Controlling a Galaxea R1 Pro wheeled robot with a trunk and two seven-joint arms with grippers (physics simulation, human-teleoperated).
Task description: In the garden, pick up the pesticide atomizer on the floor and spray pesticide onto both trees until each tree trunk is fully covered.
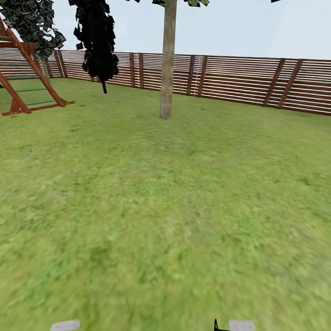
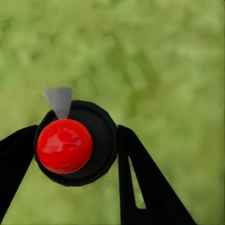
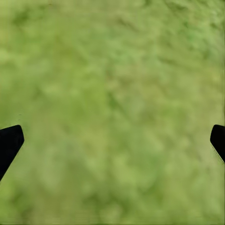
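In the left wrist view my left gripper (image 2: 75, 145) is shut on the pesticide atomizer (image 2: 89, 140), a black round bottle seen from above with a red ball top (image 2: 64, 146) and a small grey nozzle. Both black fingers (image 2: 140, 183) press its sides, with grass below. In the right wrist view my right gripper (image 3: 112, 140) is open and wide apart over bare grass. In the head view one tree (image 1: 168, 53) stands ahead at the middle, its pale grey-brown tree trunk (image 1: 167, 77) bare down to the lawn. Both wrists peek in at the bottom edge.
The garden lawn (image 1: 163, 209) stretches ahead to a brown slat fence (image 1: 239, 79). A narrow black columnar tree (image 1: 97, 34) stands left of the trunk. A red-brown wooden climbing frame (image 1: 24, 73) stands at the far left.
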